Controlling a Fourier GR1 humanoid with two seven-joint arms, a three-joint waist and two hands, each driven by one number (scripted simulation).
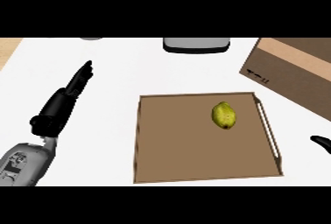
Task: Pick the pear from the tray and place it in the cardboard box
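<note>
The pear lies in the tray, in its upper right part, long axis running up and down the frame, nearer the tray's right rim than its left. You see bare tray floor to the pear's left and below it; a narrower strip separates it from the top and right rims. Nothing touches the pear.

The tray sits at frame center on the white counter. Its right rim has a handle slot, with the white counter showing through.

The box stands at the upper right, apart from the tray's upper right corner, with a band of counter between them. It runs off the right edge of the frame.

The right hand shows only as a dark tip at the right edge, just outside the tray's right rim; you cannot tell whether it is released or clenched.

The left hand lies at the upper left, well apart from the tray, fingers straight and released, holding nothing. Open counter lies between it and the tray's left rim.

A grey object sits at the top edge, above the tray.
</note>
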